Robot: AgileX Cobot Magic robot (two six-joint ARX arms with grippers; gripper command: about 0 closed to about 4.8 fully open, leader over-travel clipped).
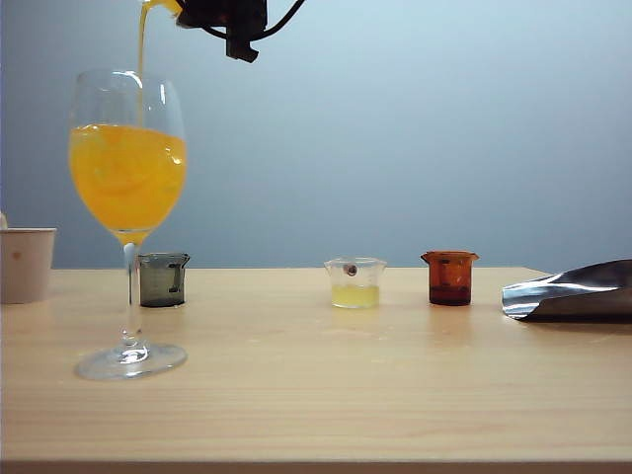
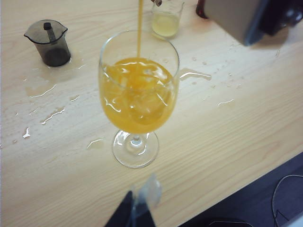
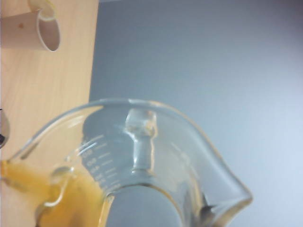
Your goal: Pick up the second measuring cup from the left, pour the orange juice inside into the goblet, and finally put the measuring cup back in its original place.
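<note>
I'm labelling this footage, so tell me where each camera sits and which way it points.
Exterior view: low at the table's edge, level, facing the goblet and three cups; right gripper at top.
Left wrist view: above the table, looking down on the goblet; the left gripper shows low.
Right wrist view: on the raised arm, close on the tilted measuring cup pouring orange juice.
Shared: exterior and left wrist both show the juice stream.

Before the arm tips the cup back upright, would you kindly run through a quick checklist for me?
1. Orange juice stream lands inside the goblet: ok.
2. Goblet upright on the table: ok.
3. Second measuring cup emptied: not ok, juice remains at the spout.
4. Right gripper firm on the cup: cannot tell.
5. Return spot between grey cup and yellow-liquid cup free: ok.
6. Left gripper clear of the goblet: ok.
</note>
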